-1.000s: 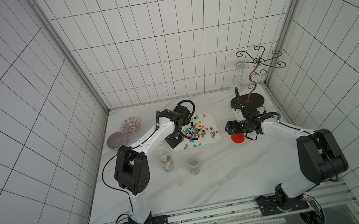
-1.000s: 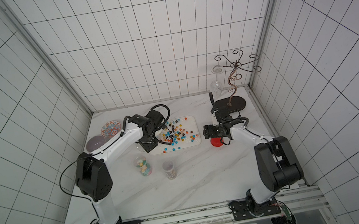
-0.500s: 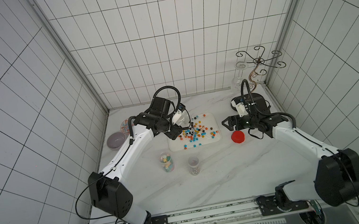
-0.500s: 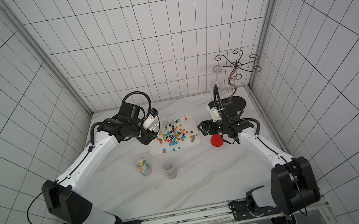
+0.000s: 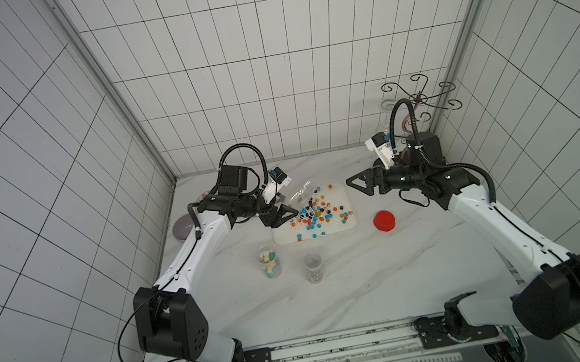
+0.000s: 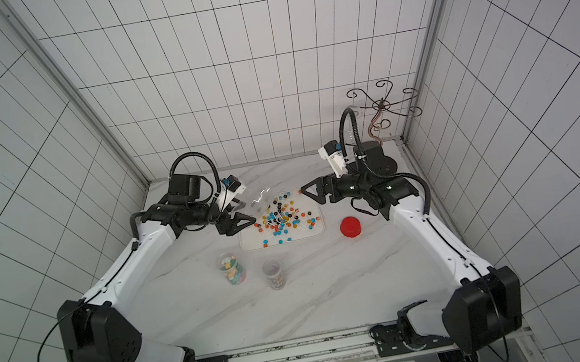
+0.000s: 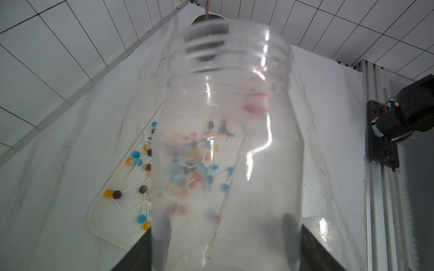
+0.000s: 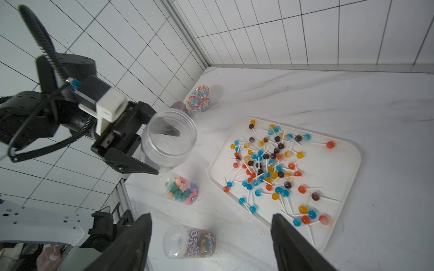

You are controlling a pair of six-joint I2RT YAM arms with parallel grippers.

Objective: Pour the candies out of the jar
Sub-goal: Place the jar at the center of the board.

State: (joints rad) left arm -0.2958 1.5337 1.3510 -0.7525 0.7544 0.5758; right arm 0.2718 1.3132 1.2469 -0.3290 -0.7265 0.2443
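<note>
Clear plastic jar (image 8: 169, 138): empty, tipped, grasped at its base by the left pincer (image 7: 226, 232), now lifted higher beside the white tray (image 8: 347, 169) than a second ago. Right pincer (image 8: 211, 218): released, jaws spread, risen away from the round red lid (image 5: 384, 221). Candies (image 8: 265, 164): glossy balls on thin white sticks, strewn across the rounded tray on the marbled counter (image 5: 358, 282).

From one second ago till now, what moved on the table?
The left gripper lifted the jar, which looks empty, up above the tray, its arm stretching out. The right gripper rose away from the red lid, open and holding nothing. The candies, tray, red lid and two small jars stayed put.
</note>
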